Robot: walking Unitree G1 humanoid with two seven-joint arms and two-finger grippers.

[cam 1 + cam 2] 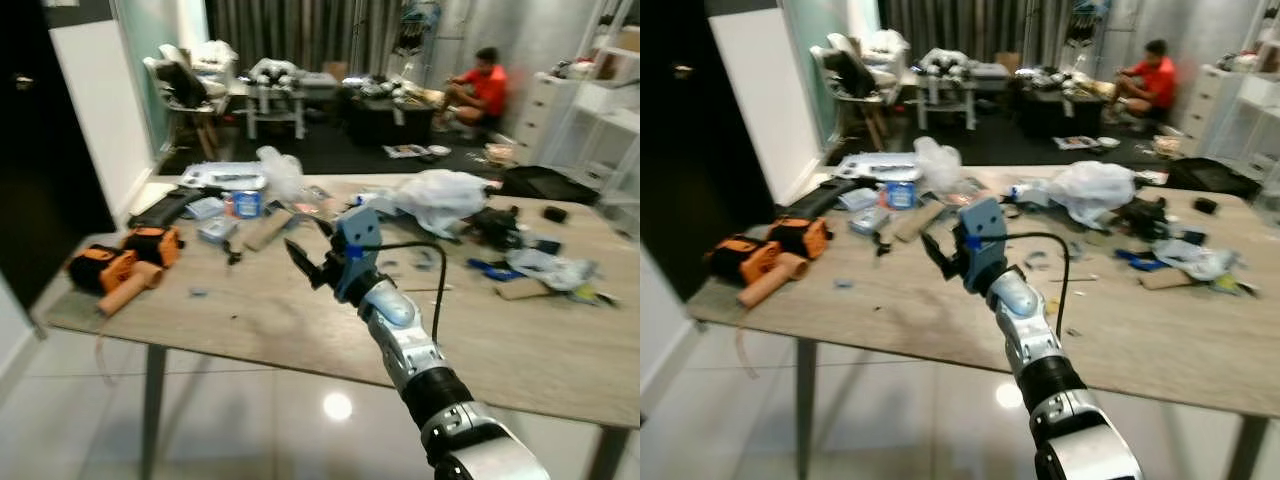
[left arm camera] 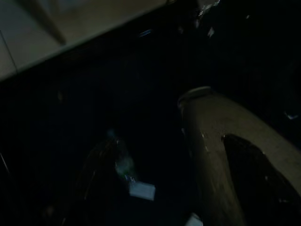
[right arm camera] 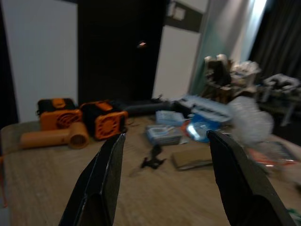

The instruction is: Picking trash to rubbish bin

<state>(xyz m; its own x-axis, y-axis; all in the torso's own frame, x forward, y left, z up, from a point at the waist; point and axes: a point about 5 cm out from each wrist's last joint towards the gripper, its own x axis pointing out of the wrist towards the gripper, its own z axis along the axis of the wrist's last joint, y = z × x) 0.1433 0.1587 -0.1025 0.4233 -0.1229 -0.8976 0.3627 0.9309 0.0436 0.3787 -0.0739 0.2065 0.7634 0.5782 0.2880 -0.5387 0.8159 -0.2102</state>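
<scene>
My right gripper [image 1: 308, 250] is held out over the middle of the wooden table [image 1: 250, 320], open and holding nothing. In the right wrist view its two black fingers [image 3: 106, 179] stand wide apart, pointing toward the table's left end. Ahead of it lie a small black clip [image 3: 153, 160], a flat brown cardboard piece [image 1: 265, 230], a blue tin [image 1: 246, 204] and a crumpled clear plastic bag [image 1: 282, 170]. A big white plastic bag [image 1: 440, 195] sits to its right. The left wrist view is very dark; a pale curved shape [image 2: 216, 141] can be made out.
Two orange tools [image 1: 100, 268] [image 1: 152, 243] and a cardboard tube [image 1: 130, 290] lie at the table's left end. Crumpled plastic [image 1: 545, 265] and loose clutter cover the right side. A person in a red shirt [image 1: 485, 85] sits on the floor at the back. Tiled floor [image 1: 230, 420] lies below the table.
</scene>
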